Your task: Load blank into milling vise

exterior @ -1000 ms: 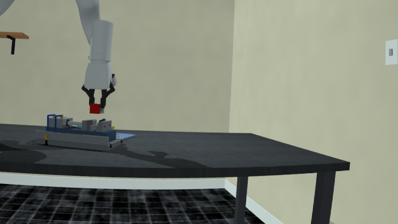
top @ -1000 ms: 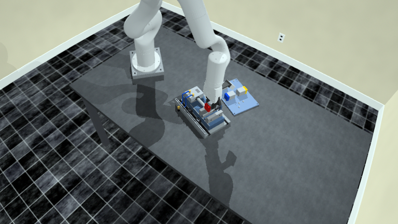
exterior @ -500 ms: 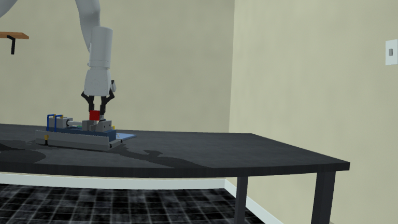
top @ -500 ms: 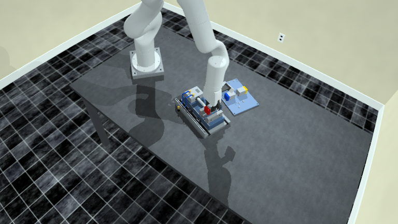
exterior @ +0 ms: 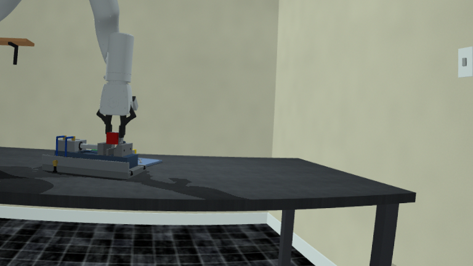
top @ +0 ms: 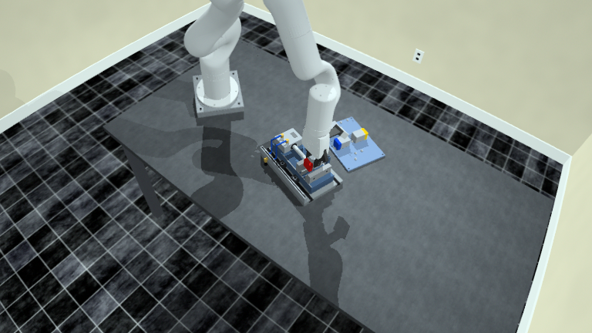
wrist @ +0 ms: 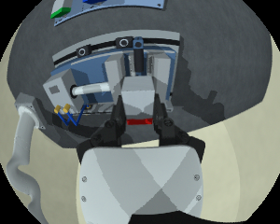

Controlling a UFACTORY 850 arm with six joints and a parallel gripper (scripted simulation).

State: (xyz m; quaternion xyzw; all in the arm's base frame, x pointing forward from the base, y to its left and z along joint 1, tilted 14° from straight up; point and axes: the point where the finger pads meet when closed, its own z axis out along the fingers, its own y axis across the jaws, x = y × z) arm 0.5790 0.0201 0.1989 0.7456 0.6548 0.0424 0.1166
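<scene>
My gripper (exterior: 115,134) is shut on the grey blank with the red end (exterior: 112,138). It holds the blank level, just above the gap between the jaws of the milling vise (exterior: 104,149); whether the blank touches the jaws I cannot tell. In the top view the red end (top: 308,163) points away from the infeed plate (top: 357,149). In the wrist view the blank (wrist: 139,101) sits between my fingers over the vise (wrist: 127,71), with its red end farthest from the camera. The jaw with blue hoses (top: 277,142) is at the vise's far left end.
A blue-ended blank (top: 341,142) and a yellow-ended blank (top: 360,134) lie on the light blue infeed plate. The wrist view also shows a green-ended blank (wrist: 61,7) on that plate. The vise stands on a grey raised plate (top: 297,181).
</scene>
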